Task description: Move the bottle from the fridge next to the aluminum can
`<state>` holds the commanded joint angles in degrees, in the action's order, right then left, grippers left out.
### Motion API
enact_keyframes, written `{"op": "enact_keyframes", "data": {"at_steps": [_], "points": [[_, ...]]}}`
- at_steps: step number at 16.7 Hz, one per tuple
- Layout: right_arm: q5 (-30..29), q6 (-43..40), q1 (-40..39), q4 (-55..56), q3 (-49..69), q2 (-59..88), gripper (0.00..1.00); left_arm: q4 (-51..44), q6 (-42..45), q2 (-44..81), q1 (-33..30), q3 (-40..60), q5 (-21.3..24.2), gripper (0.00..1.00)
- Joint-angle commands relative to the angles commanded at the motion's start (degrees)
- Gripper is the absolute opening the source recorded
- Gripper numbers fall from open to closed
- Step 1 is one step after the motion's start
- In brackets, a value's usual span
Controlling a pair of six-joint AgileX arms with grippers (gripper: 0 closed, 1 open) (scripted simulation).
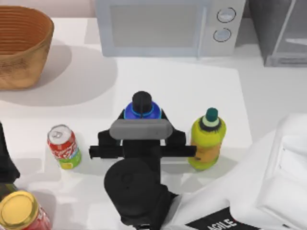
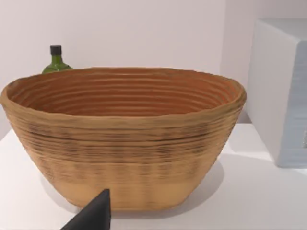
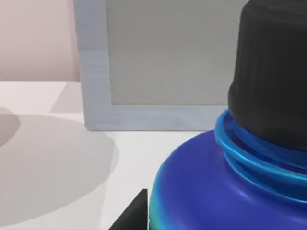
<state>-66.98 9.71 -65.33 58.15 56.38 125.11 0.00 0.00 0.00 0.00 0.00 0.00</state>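
Observation:
The bottle (image 1: 142, 106), blue with a black cap, stands upright at the middle of the table, between the aluminum can (image 1: 64, 146) on its left and a yellow-green bottle (image 1: 207, 140) on its right. My right gripper (image 1: 142, 115) comes over it from the near side, its fingers hugging both sides of the body, shut on it. In the right wrist view the bottle (image 3: 225, 182) is very close, with one dark finger (image 3: 132, 218) against its side. The fridge (image 1: 280, 33) stands at the back right corner. My left arm (image 1: 5, 163) is parked at the left edge.
A microwave (image 1: 168, 26) stands at the back centre and a woven basket (image 1: 21, 45) at the back left. A red jar with a gold lid (image 1: 19, 211) sits at the front left. Behind the basket (image 2: 124, 139) a green bottle (image 2: 56, 60) pokes up.

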Motion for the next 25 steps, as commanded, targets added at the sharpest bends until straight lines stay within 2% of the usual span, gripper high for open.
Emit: {"op": "enact_keyframes", "data": {"at_steps": [9,19,25], "points": [[0.0,0.0,0.0,0.0,0.0,0.0,0.98,0.0,0.0,0.0,0.0,0.0,0.0,1.00],[-0.1,0.1,0.0,-0.1,-0.1,-0.2,1.00,0.0,0.0,0.0,0.0,0.0,0.0,1.00],[-3.8,2.2,-3.9,-1.3,-2.8,-1.9,1.00,0.0,0.0,0.0,0.0,0.0,0.0,1.00]]}}
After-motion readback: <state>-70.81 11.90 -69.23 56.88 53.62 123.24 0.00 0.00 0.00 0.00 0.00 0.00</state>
